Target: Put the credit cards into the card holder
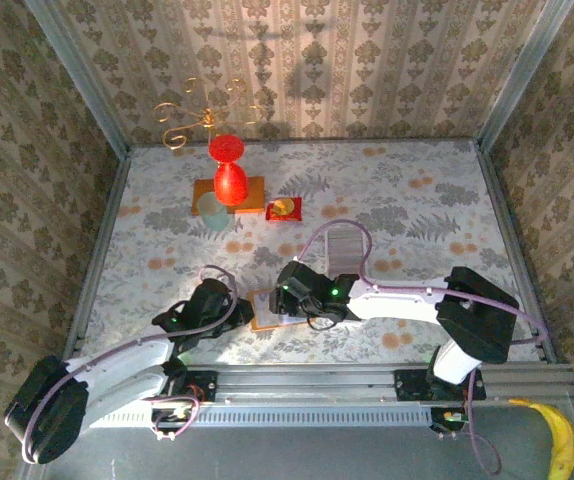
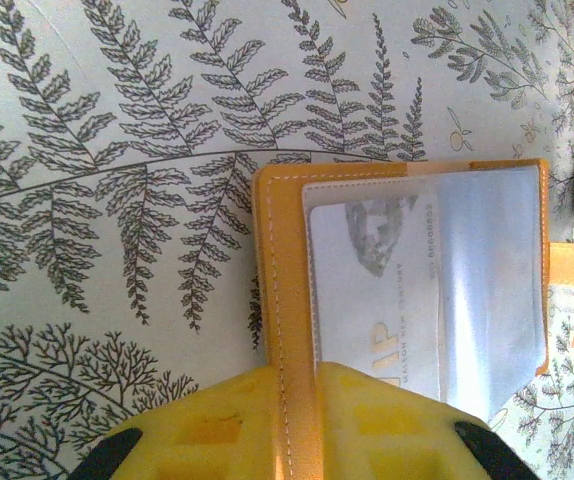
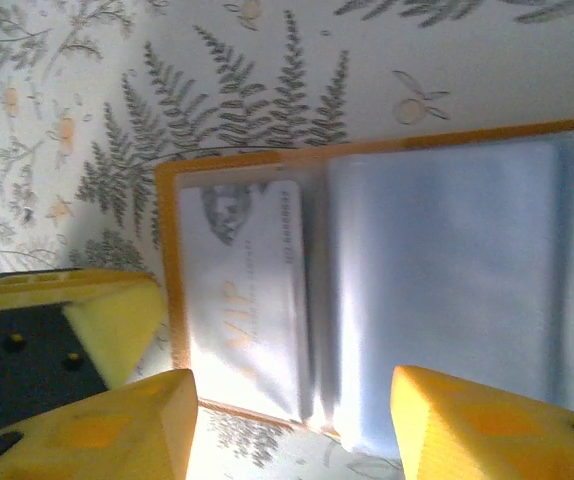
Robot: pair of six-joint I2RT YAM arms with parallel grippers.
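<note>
Card holder (image 2: pixel 407 290) lies open just under your right gripper (image 3: pixel 292 400), jaws apart; your left gripper (image 2: pixel 297 385) pinches its edge.

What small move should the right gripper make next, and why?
Probably move a little left, staying low over the card holder, to push the card further in: the VIP card already sits in the card holder, the right gripper is open, and the left gripper grips its edge.

The credit card (image 3: pixel 242 300) inside the card holder (image 3: pixel 175 280) reads "VIP" in gold; its smaller print is illegible.
</note>
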